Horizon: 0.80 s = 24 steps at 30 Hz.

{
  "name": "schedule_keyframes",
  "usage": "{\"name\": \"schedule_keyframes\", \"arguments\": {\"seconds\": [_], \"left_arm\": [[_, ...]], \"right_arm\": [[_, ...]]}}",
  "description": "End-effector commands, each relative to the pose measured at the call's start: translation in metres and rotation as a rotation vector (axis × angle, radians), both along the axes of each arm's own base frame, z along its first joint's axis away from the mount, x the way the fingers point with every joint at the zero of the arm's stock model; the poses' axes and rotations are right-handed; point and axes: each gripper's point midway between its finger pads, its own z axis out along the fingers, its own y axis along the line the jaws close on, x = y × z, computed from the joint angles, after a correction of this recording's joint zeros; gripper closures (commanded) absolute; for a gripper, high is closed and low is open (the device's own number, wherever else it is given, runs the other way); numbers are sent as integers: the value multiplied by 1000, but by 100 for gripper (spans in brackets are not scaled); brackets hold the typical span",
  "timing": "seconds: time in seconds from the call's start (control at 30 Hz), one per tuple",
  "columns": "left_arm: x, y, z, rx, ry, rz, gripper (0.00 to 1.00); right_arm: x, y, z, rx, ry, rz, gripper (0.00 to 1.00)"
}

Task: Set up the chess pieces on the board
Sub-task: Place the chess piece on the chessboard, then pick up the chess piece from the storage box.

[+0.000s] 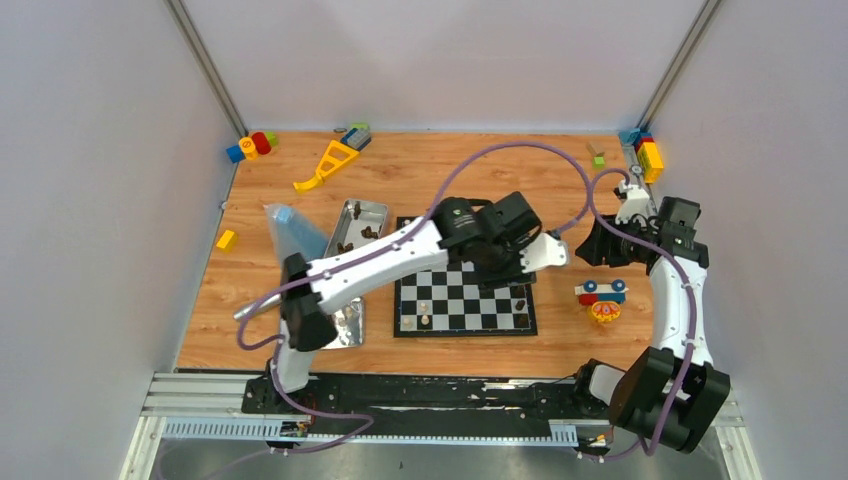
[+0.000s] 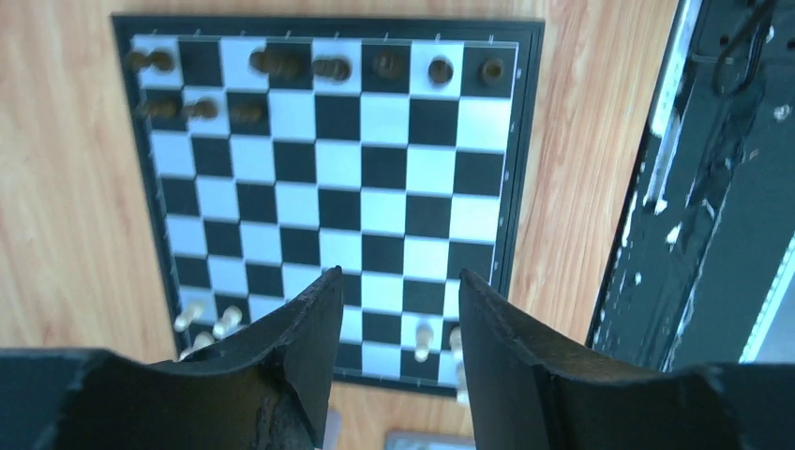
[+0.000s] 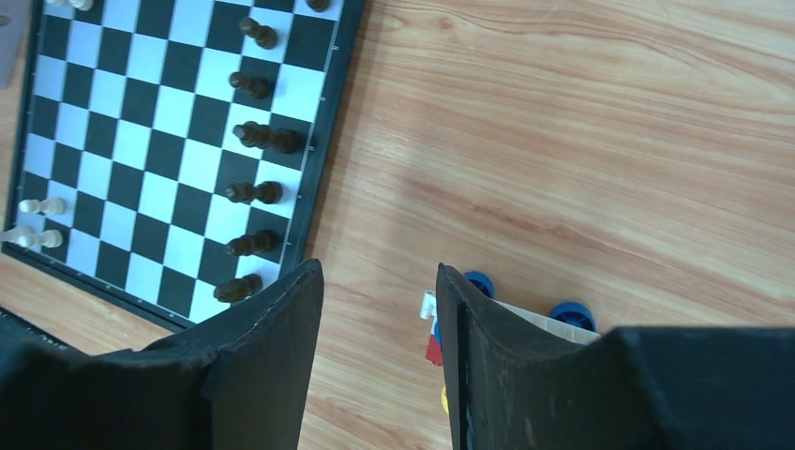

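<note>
The board lies mid-table. Dark chess pieces stand along its far rows in the left wrist view, and cream chess pieces stand near its close edge. My left gripper hangs high over the board, open, with nothing between its fingers. In the top view the left gripper is over the board's right half. My right gripper is open and empty above bare wood, just right of the board's edge, where dark pieces stand in a line. Cream pieces stand at the board's other side.
A metal tray holding dark pieces sits left of the board, a second tray under the left arm, with a blue bag beside them. A toy car lies under the right gripper. Toy blocks and a yellow scoop lie at the back.
</note>
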Motion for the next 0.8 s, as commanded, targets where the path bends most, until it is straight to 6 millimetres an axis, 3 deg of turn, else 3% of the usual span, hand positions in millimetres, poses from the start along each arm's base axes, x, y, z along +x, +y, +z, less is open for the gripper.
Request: {"name": "schedule_keyframes", "arguments": {"seconds": [0.0, 0.03, 0.07, 0.1, 0.13, 0.17, 0.23, 0.43, 0.57, 0.77], "left_arm": [[33, 53, 23, -18, -104, 89, 43], [37, 66, 30, -31, -108, 116, 43], [51, 87, 16, 5, -89, 173, 42], [66, 108, 21, -4, -94, 236, 42], [70, 124, 7, 28, -75, 268, 42], [86, 147, 9, 23, -77, 336, 42], [98, 184, -9, 57, -49, 419, 42], [143, 264, -41, 119, -56, 583, 43], [165, 297, -66, 181, -24, 633, 46], [181, 320, -93, 280, -39, 497, 52]], "right_arm": [[2, 20, 24, 45, -97, 103, 51], [2, 23, 25, 49, -102, 114, 51], [2, 27, 27, 53, -104, 128, 50], [3, 31, 28, 55, -109, 147, 50], [3, 35, 29, 57, -112, 162, 50], [3, 38, 30, 58, -111, 174, 50], [5, 44, 31, 59, -112, 198, 50], [10, 62, 26, 54, -99, 253, 50], [10, 71, 16, 35, -75, 276, 50], [9, 74, 10, 23, -62, 284, 51]]}}
